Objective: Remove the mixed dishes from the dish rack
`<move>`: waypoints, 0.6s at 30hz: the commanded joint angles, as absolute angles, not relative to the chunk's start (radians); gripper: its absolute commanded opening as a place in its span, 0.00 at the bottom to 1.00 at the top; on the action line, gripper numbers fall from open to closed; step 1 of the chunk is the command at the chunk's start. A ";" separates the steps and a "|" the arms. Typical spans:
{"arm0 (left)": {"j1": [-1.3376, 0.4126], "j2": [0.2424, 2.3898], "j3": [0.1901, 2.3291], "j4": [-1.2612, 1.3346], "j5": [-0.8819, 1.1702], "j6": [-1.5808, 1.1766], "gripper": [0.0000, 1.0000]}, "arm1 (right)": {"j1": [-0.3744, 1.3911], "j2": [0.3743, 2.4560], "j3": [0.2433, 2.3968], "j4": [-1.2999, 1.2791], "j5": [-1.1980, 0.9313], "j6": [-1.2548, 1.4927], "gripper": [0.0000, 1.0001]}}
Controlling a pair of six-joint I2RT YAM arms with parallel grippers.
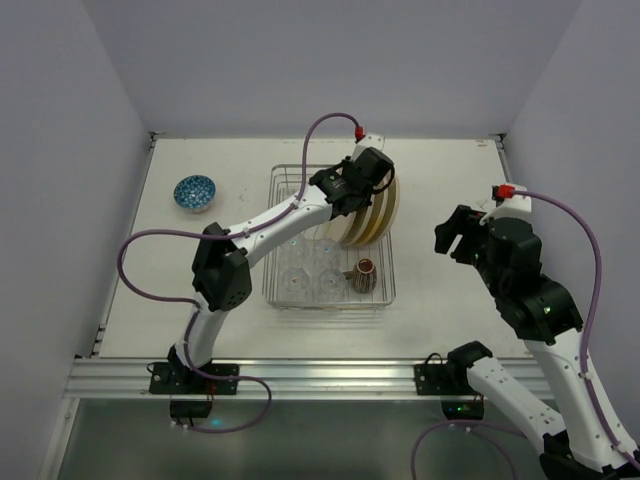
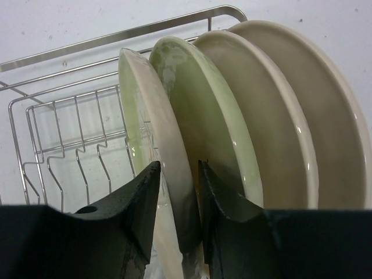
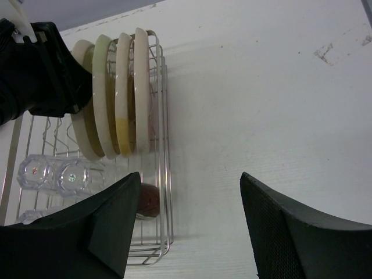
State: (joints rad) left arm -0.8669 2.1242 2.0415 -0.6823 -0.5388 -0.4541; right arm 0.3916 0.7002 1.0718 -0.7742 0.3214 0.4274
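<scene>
Dish rack [image 1: 290, 185] holds 4 upright plates [image 1: 385, 210]. Left gripper [image 2: 179, 165] straddles the end plate's [image 2: 151, 116] rim; whether it pinches cannot be told. Right gripper [image 3: 190, 177] spread wide, empty, right of rack.

Plates [image 2: 221, 116]: lower rims hidden behind left gripper [image 2: 179, 168] fingers. Mug [image 3: 150, 200]: half hidden behind right gripper [image 3: 189, 180] finger. Glasses [image 3: 58, 174]: one mostly behind same finger.

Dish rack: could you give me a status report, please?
Left gripper straddles end cream round plate in silver wire rack, grip unconfirmed. Right gripper open, empty. Nothing blocking.
</scene>
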 commanded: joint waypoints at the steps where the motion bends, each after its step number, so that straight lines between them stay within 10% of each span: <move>1: -0.854 2.120 2.031 -0.710 -0.607 -0.462 0.34 | 0.388 0.698 1.066 -0.749 0.311 0.419 0.72; 11: -0.853 2.088 2.031 -0.690 -0.614 -0.457 0.02 | 0.388 0.699 1.060 -0.741 0.307 0.417 0.72; 18: -0.854 2.073 2.065 -0.664 -0.617 -0.437 0.00 | 0.390 0.699 1.055 -0.733 0.304 0.414 0.72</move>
